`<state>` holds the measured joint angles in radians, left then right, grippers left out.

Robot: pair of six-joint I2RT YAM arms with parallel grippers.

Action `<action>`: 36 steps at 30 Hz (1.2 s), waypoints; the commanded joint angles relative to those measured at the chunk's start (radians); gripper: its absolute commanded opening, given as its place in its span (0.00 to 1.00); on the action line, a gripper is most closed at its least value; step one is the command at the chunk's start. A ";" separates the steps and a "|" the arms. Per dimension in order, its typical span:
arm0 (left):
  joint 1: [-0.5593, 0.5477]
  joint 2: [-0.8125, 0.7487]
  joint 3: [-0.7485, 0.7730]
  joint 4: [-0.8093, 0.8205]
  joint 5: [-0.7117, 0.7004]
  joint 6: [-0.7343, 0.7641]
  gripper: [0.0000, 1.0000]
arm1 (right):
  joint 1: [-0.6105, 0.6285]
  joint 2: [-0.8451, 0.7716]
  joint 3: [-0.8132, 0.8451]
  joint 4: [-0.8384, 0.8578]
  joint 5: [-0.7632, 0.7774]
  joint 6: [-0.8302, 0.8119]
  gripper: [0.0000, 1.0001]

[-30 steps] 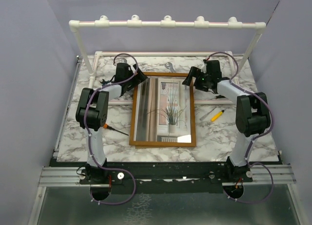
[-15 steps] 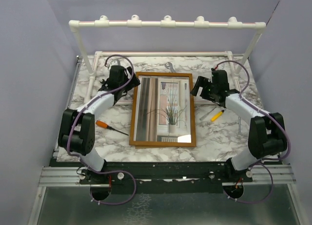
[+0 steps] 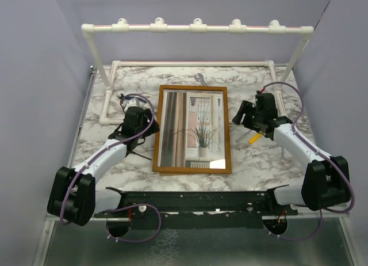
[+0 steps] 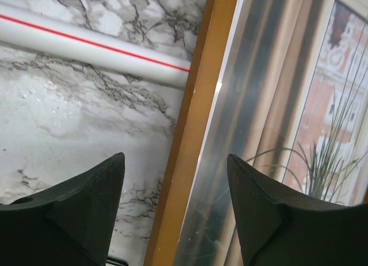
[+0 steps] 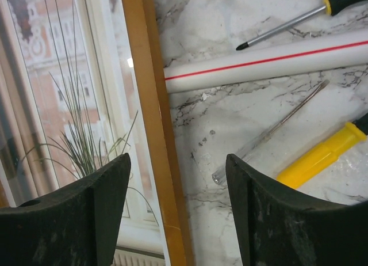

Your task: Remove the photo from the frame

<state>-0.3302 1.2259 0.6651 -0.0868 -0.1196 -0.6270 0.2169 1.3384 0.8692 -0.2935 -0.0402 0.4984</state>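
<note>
the frame [image 3: 193, 88] lies flat, glass up, in the middle of the marble tabletop [image 3: 253, 162], its long sides running away from the arm bases. the photo [image 3: 198, 125] sits inside it behind the glass, showing curtains, a window and a grassy plant.

the white pipe rack [image 3: 195, 28] stands over the far half of the tabletop. one of its low pipes [image 4: 92, 44] runs up to the frame's left border, and the same red-striped pipe shows again at the right border in the right wrist view. a wrench [image 3: 200, 78] lies just beyond the frame's far edge. right of the frame lie three slim tools: a screwdriver with a black-and-yellow handle [image 5: 287, 25] beyond the pipe, and on the near side a thin metal rod with a clear end [image 5: 270, 136] and a yellow handle [image 5: 322, 156] beside it.

the left pincer [image 4: 173, 162] hangs over the frame's left border with its jaws apart, one finger over the marble and one over the glass, clamped on nothing. the right pincer [image 5: 177, 162] does likewise at the right border, jaws apart, one finger over the photo and one over the marble near the rod.

count: two arms, two pincers, one frame, one photo, one wrench, three tools at right.
</note>
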 commanded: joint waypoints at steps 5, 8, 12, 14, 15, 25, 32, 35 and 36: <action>-0.083 0.032 -0.056 0.062 -0.057 0.033 0.71 | 0.040 -0.068 -0.073 0.001 -0.043 -0.022 0.70; -0.097 0.023 -0.073 0.082 -0.065 0.036 0.71 | 0.078 -0.046 -0.069 -0.012 -0.001 -0.022 0.68; -0.106 0.014 -0.090 0.083 -0.069 0.028 0.72 | 0.127 0.009 -0.072 -0.003 0.034 -0.010 0.65; -0.108 0.001 -0.102 0.084 -0.072 0.026 0.73 | 0.147 0.040 -0.071 0.009 0.061 -0.006 0.63; -0.109 -0.010 -0.108 0.084 -0.075 0.025 0.73 | 0.155 0.058 -0.069 0.012 0.068 -0.005 0.63; -0.110 -0.086 -0.182 0.083 -0.110 -0.030 0.74 | 0.197 0.163 -0.037 0.031 0.134 0.012 0.45; -0.110 -0.126 -0.197 0.083 -0.112 -0.041 0.75 | 0.234 0.196 -0.002 0.019 0.151 0.030 0.26; -0.110 -0.144 -0.198 0.083 -0.100 -0.049 0.74 | 0.236 0.192 0.018 -0.008 0.166 0.040 0.03; -0.111 -0.153 -0.200 0.083 -0.098 -0.051 0.74 | 0.237 0.185 0.023 -0.015 0.170 0.044 0.01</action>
<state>-0.4343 1.1137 0.4747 -0.0162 -0.2104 -0.6579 0.4458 1.5211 0.8486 -0.3004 0.0860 0.5045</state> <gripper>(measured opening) 0.744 0.107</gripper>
